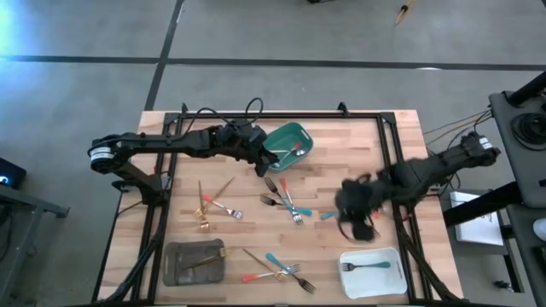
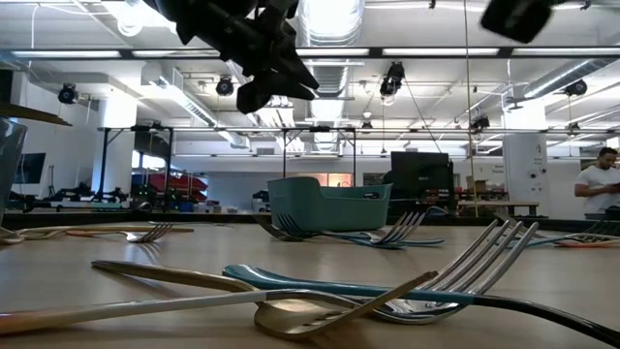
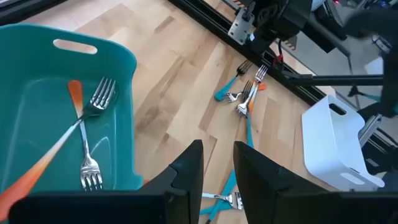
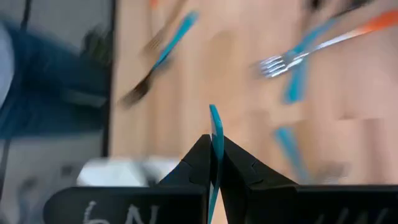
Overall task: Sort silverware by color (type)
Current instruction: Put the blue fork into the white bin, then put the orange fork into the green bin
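Right claw (image 4: 213, 163) pinching teal-handled utensil (image 4: 215, 134) | white tray (image 1: 373, 272) just beside it, holding a teal fork (image 1: 367, 266) | left claw (image 3: 217, 163) parted, empty, over green tray (image 3: 127, 74)

Two forks (image 3: 87, 134) in the tray (image 3: 127, 68).

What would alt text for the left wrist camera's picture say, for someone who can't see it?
Seen past the open left gripper, a teal tray holds two forks with red-orange handles on a wooden table. Farther off lie a few loose teal- and orange-handled forks beside a white tray.
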Robot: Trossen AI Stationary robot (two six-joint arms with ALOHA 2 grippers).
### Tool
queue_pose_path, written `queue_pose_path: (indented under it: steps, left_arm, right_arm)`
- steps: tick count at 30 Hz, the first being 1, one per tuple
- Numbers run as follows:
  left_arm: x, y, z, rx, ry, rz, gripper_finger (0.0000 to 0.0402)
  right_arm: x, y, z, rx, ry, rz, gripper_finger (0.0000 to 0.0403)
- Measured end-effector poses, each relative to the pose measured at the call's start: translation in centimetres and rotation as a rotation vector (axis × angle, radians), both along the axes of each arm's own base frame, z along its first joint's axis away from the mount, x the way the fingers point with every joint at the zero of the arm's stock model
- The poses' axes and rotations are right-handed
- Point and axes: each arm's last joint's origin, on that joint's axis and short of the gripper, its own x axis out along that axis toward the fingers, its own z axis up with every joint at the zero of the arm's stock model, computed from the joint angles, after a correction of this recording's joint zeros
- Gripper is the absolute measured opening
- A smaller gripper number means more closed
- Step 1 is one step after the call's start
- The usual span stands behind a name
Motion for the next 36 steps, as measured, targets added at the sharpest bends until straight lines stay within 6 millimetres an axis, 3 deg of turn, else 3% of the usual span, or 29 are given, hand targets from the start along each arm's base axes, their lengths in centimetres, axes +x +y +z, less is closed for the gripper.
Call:
queue_pose_path:
  steps: [8,14,22,30,36]
  left_arm:
    - [-0.2,-0.1,-0.4,-0.044,0.045,0.021,0.0072]
    - [-0.4,-0.3,-0.6,-0.061,0.075,0.021,0.0072]
    - [-0.7,-0.4,-1.1,-0.087,0.133,0.031,0.0072]
    - [-1.1,-0.6,-1.5,-0.09,0.19,-0.018,0.0072]
    - [-1.6,-0.9,-1.4,-0.108,0.218,-0.045,0.0072]
  right_arm:
    - [-2.1,6.5,-2.4,0.019,0.098,0.197,0.0009]
    - [-2.5,9.1,-4.1,0.038,0.203,0.248,0.0009]
    - [-1.2,10.4,-5.7,0.025,0.285,0.179,0.0016]
    - [-0.9,10.8,-5.3,0.051,0.27,0.165,0.0078]
    - [-1.4,9.8,-4.8,0.109,0.375,-0.049,0.0107]
